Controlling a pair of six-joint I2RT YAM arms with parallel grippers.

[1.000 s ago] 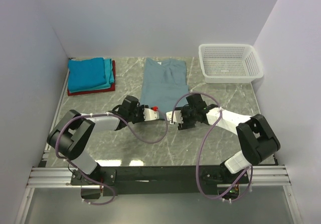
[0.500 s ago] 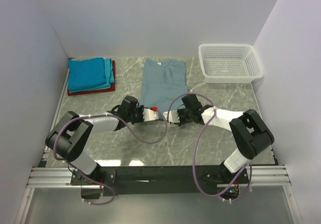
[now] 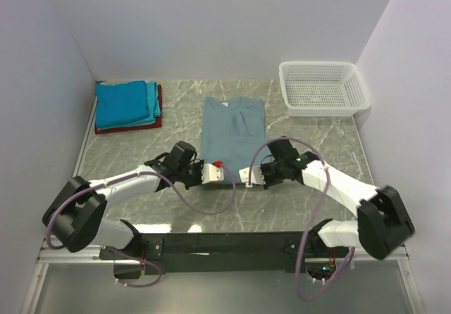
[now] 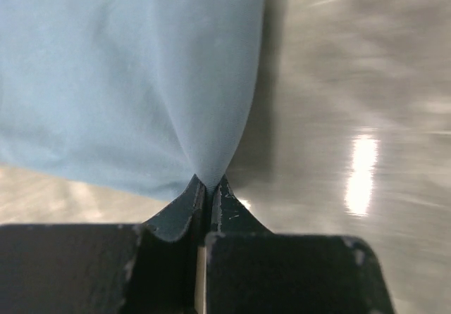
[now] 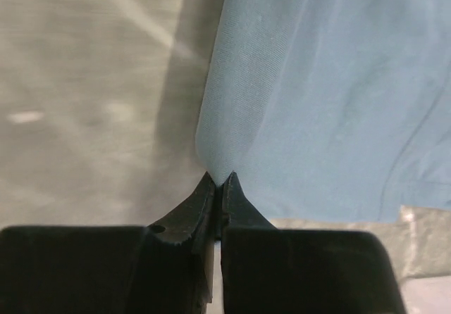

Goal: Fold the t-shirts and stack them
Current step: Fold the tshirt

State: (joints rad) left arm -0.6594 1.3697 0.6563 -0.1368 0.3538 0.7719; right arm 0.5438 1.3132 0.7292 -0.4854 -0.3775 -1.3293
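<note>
Both jaws closed within the last second: left end effector (image 4: 209,185) and right end effector (image 5: 220,181) each clenched on near hem of grey-blue t-shirt (image 3: 232,127), flat on worktop (image 3: 331,134), seemingly dragged nearer; fold can start

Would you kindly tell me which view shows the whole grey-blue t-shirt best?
The top external view: the grey-blue t-shirt shows nearly whole there, collar included. The wrist views show only cloth pinched in the left gripper and right gripper.
</note>
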